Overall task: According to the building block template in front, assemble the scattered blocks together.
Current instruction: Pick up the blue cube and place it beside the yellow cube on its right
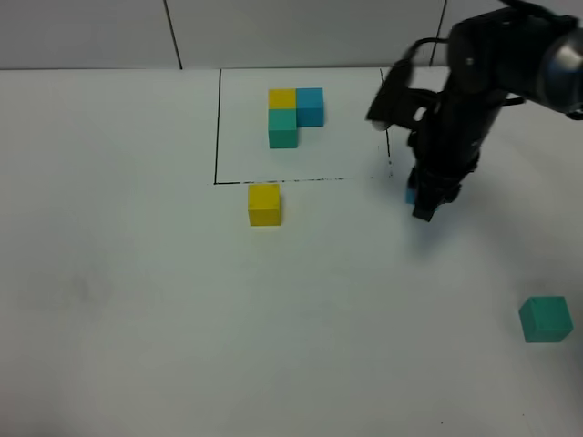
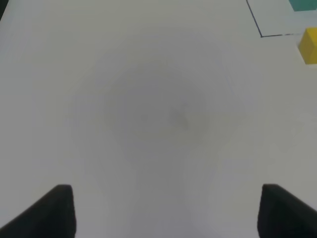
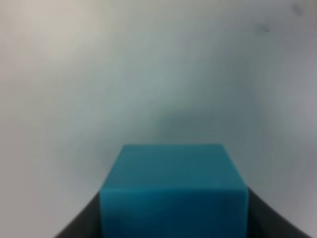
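A white table (image 1: 137, 300) fills my view, with a pale panelled wall (image 1: 91, 32) behind it. Far left, the left gripper (image 2: 166, 213) shows only in its own wrist camera: its two dark fingertips stand wide apart over bare table with nothing between them. I judge I have it parked there so it stays clear of the working side. Moving right, the yellow cube (image 1: 264, 204) sits alone just outside the near black line of the frame (image 1: 217, 127), square to it. That reads to me as the first piece of the copy, placed close under the model for easy comparison. Inside the frame is the template (image 1: 293, 116): yellow beside blue at the back, green in front of the yellow, all touching in an L. Further right, just past the frame's near corner, the right gripper (image 1: 425, 202) points down with its fingers closed on the blue cube (image 3: 173, 191). The wrist camera shows the cube seated squarely between the dark jaws, and it is off the table. By my reading, this one belongs against the yellow cube's right side. The green cube (image 1: 546, 319) lies far right near the table edge, well apart from everything and not yet handled.
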### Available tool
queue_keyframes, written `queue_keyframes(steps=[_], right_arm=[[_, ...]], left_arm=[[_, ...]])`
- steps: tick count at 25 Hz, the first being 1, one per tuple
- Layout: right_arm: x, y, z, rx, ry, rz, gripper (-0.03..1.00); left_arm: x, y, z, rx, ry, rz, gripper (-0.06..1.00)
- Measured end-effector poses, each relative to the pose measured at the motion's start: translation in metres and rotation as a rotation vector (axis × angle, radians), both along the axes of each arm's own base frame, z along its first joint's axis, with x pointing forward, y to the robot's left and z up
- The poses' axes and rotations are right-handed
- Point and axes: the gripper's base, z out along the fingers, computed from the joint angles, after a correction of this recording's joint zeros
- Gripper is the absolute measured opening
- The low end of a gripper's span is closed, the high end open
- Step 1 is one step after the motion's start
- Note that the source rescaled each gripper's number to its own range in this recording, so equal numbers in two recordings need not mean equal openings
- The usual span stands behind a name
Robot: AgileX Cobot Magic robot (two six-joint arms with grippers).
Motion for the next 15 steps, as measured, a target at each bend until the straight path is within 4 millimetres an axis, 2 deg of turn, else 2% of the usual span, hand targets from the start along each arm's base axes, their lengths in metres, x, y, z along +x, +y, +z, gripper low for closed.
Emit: queue_keyframes(steps=[2, 6, 12, 15], right_arm=[[-0.001, 0.029, -0.007, -0.027, 0.036, 0.140, 0.22], [0.009, 0.069, -0.022, -0.046, 0.049, 0.276, 0.22], [0.028, 0.108, -0.032, -0.024, 0.005, 0.356, 0.22], [0.036, 0.117, -0.037, -0.015, 0.008, 0.360, 0.22]], left_arm=[[0.000, 0.000, 0.000, 0.000, 0.000, 0.000, 0.70], [0.000, 0.000, 0.000, 0.000, 0.000, 0.000, 0.70], [0.000, 0.000, 0.000, 0.000, 0.000, 0.000, 0.68], [0.000, 0.000, 0.000, 0.000, 0.000, 0.000, 0.68]])
